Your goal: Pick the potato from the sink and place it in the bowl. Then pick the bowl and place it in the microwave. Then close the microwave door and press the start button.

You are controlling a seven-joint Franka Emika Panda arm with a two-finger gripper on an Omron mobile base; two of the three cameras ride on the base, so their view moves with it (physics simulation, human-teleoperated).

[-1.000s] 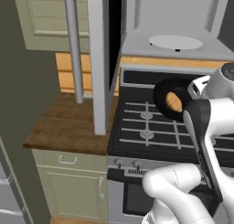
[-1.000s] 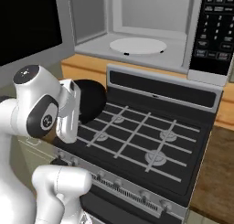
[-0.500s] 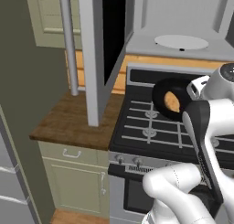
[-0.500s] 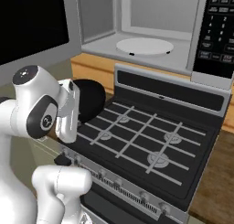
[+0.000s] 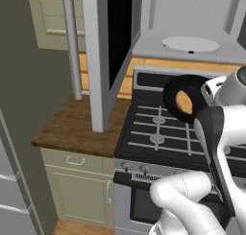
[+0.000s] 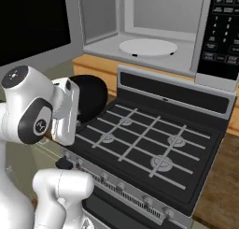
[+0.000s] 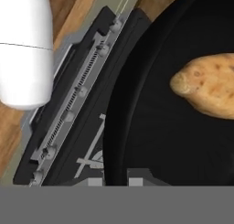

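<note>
Potato (image 7: 208,88) lies in bowl (image 7: 151,127) pinched by tool (image 7: 115,182).

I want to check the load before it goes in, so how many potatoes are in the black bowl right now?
1. A single potato lies inside the bowl, which the gripper holds by its rim above the stove. Part of the bowl's inside is out of frame, so another could be hidden.

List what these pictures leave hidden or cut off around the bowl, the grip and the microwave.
- Grip on the bowl: in the hand view a flat grey band at the bottom edge hides where the fingertips meet the black rim.
- Potato: hand view, cut off by the right edge.
- Microwave door: left base view, top cut off.
- Keypad on the microwave: right base view, labels too small to read.
</note>
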